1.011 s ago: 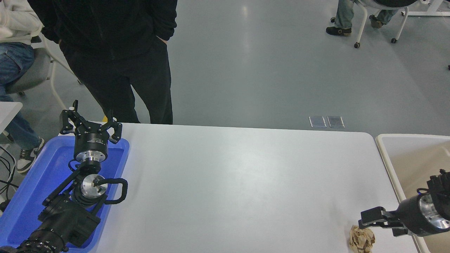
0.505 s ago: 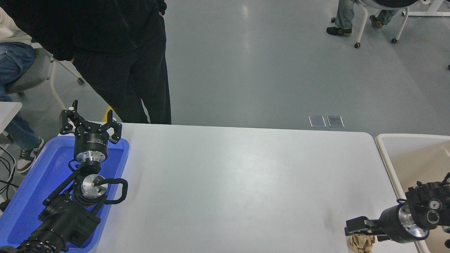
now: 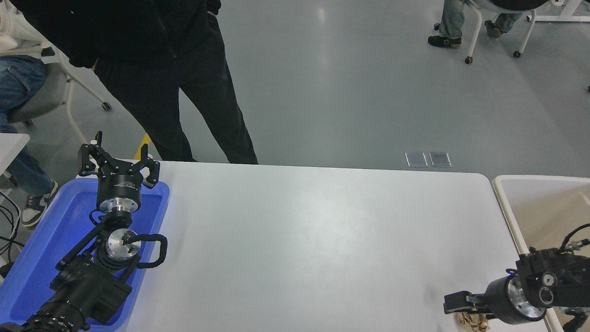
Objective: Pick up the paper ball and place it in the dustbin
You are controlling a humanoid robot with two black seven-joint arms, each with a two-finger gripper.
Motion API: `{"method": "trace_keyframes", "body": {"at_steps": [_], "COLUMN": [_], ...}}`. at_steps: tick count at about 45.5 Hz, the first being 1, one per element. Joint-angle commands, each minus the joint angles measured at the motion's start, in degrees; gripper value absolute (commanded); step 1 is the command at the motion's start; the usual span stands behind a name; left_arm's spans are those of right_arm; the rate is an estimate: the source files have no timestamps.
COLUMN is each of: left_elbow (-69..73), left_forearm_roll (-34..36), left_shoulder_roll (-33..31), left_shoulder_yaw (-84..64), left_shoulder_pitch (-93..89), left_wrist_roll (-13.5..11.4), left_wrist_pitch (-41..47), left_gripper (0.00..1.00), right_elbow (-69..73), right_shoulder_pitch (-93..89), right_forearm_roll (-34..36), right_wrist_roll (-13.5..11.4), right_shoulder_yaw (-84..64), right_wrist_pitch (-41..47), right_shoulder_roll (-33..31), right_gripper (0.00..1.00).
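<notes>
White rectangular surface (image 3: 299, 240): filled mid-frame. Beige plastic dustbin (image 3: 504, 203): right edge, beside the surface. Blue rectangular tray (image 3: 41, 244): lower left, beneath the parked left pincer (image 3: 117, 159), fingers spread, empty. Right pincer (image 3: 458, 305): lower right, directly over the ball; grip could not be told. Crumpled tan paper ball (image 3: 472, 320): bottom edge, on the surface.
</notes>
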Motion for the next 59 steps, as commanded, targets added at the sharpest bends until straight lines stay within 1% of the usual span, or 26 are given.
{"method": "trace_keyframes", "body": {"at_steps": [1,3,5,7,10,12,18,20,22,23,25,26,39,42,49,53,59], "left_elbow": [0.02,0.02,0.02,0.02,0.02,0.02,0.02,0.02,-0.06,-0.07,0.02,0.02,0.02,0.02,0.02,0.02,0.02], "left_forearm_roll": [0.0,0.0,0.0,0.0,0.0,0.0,0.0,0.0,0.0,0.0,0.0,0.0,0.0,0.0,0.0,0.0,0.0], "left_shoulder_roll": [0.0,0.0,0.0,0.0,0.0,0.0,0.0,0.0,0.0,0.0,0.0,0.0,0.0,0.0,0.0,0.0,0.0], "left_shoulder_yaw": [0.0,0.0,0.0,0.0,0.0,0.0,0.0,0.0,0.0,0.0,0.0,0.0,0.0,0.0,0.0,0.0,0.0], "left_shoulder_pitch": [0.0,0.0,0.0,0.0,0.0,0.0,0.0,0.0,0.0,0.0,0.0,0.0,0.0,0.0,0.0,0.0,0.0], "left_wrist_roll": [0.0,0.0,0.0,0.0,0.0,0.0,0.0,0.0,0.0,0.0,0.0,0.0,0.0,0.0,0.0,0.0,0.0], "left_wrist_pitch": [0.0,0.0,0.0,0.0,0.0,0.0,0.0,0.0,0.0,0.0,0.0,0.0,0.0,0.0,0.0,0.0,0.0], "left_gripper": [0.99,0.99,0.99,0.99,0.99,0.99,0.99,0.99,0.99,0.99,0.99,0.99,0.99,0.99,0.99,0.99,0.99], "right_elbow": [-1.18,-1.18,-1.18,-1.18,-1.18,-1.18,-1.18,-1.18,-1.18,-1.18,-1.18,-1.18,-1.18,-1.01,-0.39,0.48,3.91], "right_shoulder_pitch": [-1.3,-1.56,-1.82,-2.0,-2.09,-2.09,-2.09,-2.09,-2.09,-2.09,-2.09,-2.09,-1.47,-1.04,0.28,1.69,6.25], "right_forearm_roll": [-0.22,-0.3,-0.48,-0.66,-0.83,-0.83,-0.92,-0.83,-0.92,-0.92,-0.92,-0.92,-0.48,-0.39,-0.31,-0.31,-0.39], "right_wrist_roll": [0.01,0.01,0.01,0.01,0.01,0.1,0.19,0.27,0.27,0.27,0.36,0.36,0.36,0.8,2.73,3.96,4.05], "right_shoulder_yaw": [-0.05,-0.05,-0.05,-0.05,-0.13,-0.22,-0.48,-0.49,-0.57,-0.57,-0.57,-0.57,-0.49,-0.4,-0.31,-0.4,-0.31], "right_wrist_pitch": [-2.14,-3.11,-3.63,-3.73,-3.73,-3.81,-3.81,-3.81,-3.81,-3.81,-3.81,-3.81,-3.81,-3.64,-2.85,-0.66,2.6], "right_shoulder_roll": [0.71,0.71,0.71,0.71,0.71,0.62,0.36,0.18,0.09,0.0,0.0,0.0,-0.96,-1.49,-4.12,-6.14,-10.62], "right_gripper": [0.96,0.94,0.88,0.86,0.73,0.68,0.61,0.56,0.45,0.34,0.05,0.0,0.0,0.0,0.0,0.0,0.0]}}
